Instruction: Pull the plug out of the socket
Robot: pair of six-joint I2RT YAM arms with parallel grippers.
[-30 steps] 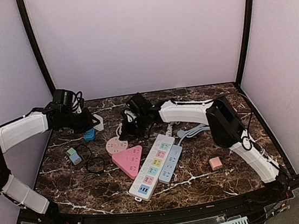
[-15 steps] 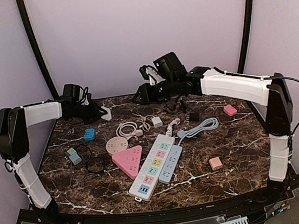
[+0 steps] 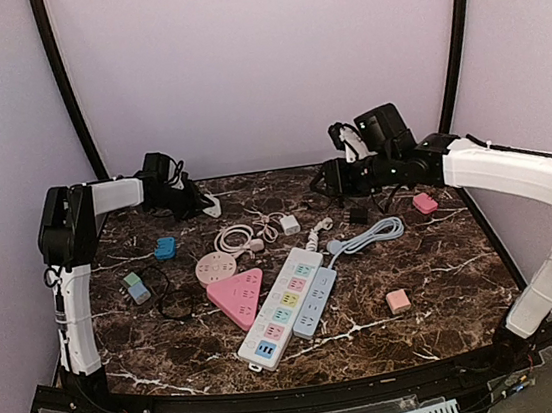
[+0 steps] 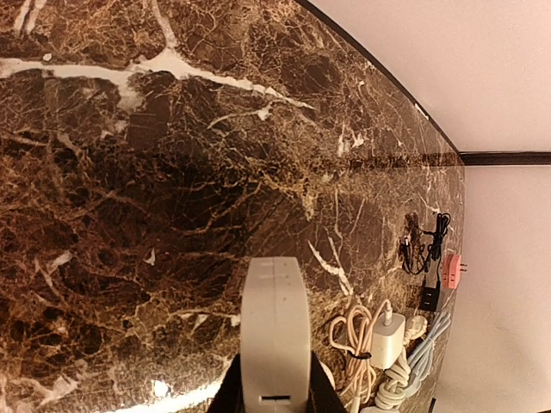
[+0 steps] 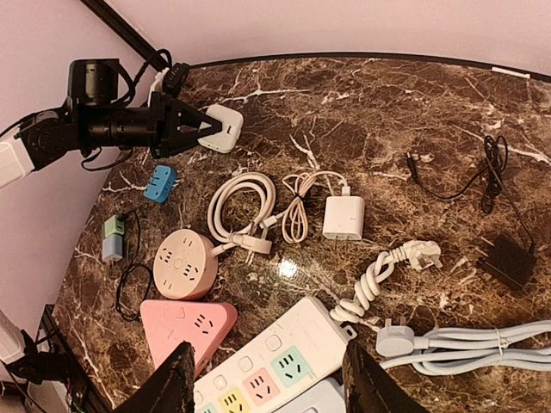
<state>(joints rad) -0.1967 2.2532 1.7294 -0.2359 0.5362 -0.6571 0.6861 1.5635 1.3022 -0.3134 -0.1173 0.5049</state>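
Note:
My left gripper [image 3: 200,205] is at the far left of the table, shut on a white socket block [image 3: 211,209]. The left wrist view shows that block [image 4: 274,331] clamped between the fingers just above the marble. A white plug [image 3: 289,224] with a coiled beige cable lies loose on the table, apart from the socket. From the right wrist camera I see the plug [image 5: 344,217] lying flat and the held socket [image 5: 224,127] far off. My right gripper [image 3: 327,179] hangs high over the back of the table, open and empty, its fingers [image 5: 176,383] wide apart.
Two power strips [image 3: 283,306] lie in the middle, beside a pink triangular socket [image 3: 238,294] and a round pink socket [image 3: 215,268]. A blue adapter [image 3: 164,247] and a green-blue one [image 3: 136,286] sit left. A grey cable [image 3: 366,239], black charger [image 3: 358,215] and pink blocks [image 3: 398,300] lie right.
My right gripper has opened and swung up and back to the right, away from the middle of the table. My left arm has drawn back to the far-left corner, still holding the white socket.

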